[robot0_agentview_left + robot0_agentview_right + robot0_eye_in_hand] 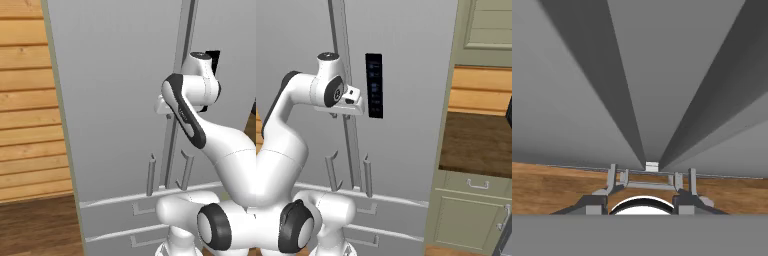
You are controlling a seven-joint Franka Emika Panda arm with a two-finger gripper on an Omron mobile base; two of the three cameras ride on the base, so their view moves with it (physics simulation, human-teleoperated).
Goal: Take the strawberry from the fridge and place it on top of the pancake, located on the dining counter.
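Observation:
The light grey fridge (pixel 115 100) stands right in front of me with both doors shut, so the strawberry is hidden. Its two slim bar handles (pixel 367 175) run down beside the middle seam, and a dark control panel (pixel 374 85) sits on the right door. My gripper (pixel 341 115) hangs pointing down, well above the handles at the seam. In the hand view the gripper (pixel 641 204) looks down along the two handles to the floor, its fingers apart with nothing between them. The pancake and the dining counter are out of view.
Two fridge drawers (pixel 115 215) lie below the doors. A wood plank wall (pixel 25 100) borders the fridge on the left. Sage-green cabinets (pixel 471 220) with a brown wooden worktop (pixel 476 140) stand to the right. The floor (pixel 35 225) is wood.

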